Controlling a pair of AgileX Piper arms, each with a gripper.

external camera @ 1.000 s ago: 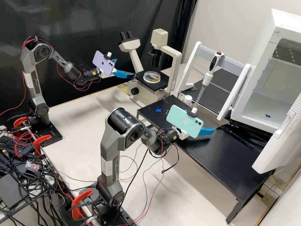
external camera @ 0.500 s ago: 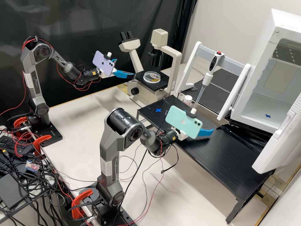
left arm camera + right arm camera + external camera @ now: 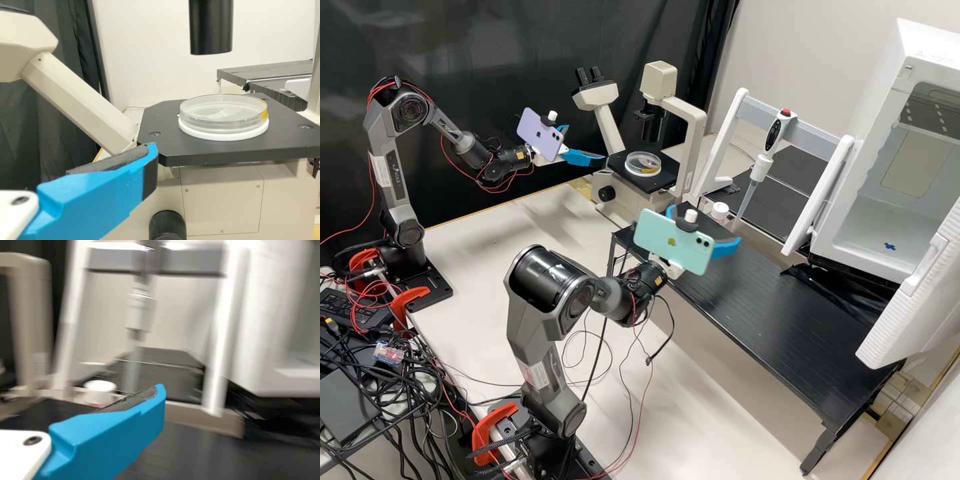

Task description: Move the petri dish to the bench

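At the lower centre of the frame in the high view, the right arm rises from the pale table. Its gripper, the right gripper, is near the middle of the picture, above the black bench, with its two blue fingers spread apart. A mint-green phone is mounted on that arm. The black bench stretches from the centre towards the lower right.

Farther off, at the upper left, the left arm carries a purple phone. Its left gripper is beside the microscope, and its fingers are also spread.

The clear petri dish, at the upper centre, lies flat on a white ring on the microscope's black stage; a yellow patch marks its side. To the right of the microscope, a white-capped bottle stands just beyond the bench's far edge, and an upright pipette hangs on a white stand. A white cabinet stands open at the right edge.
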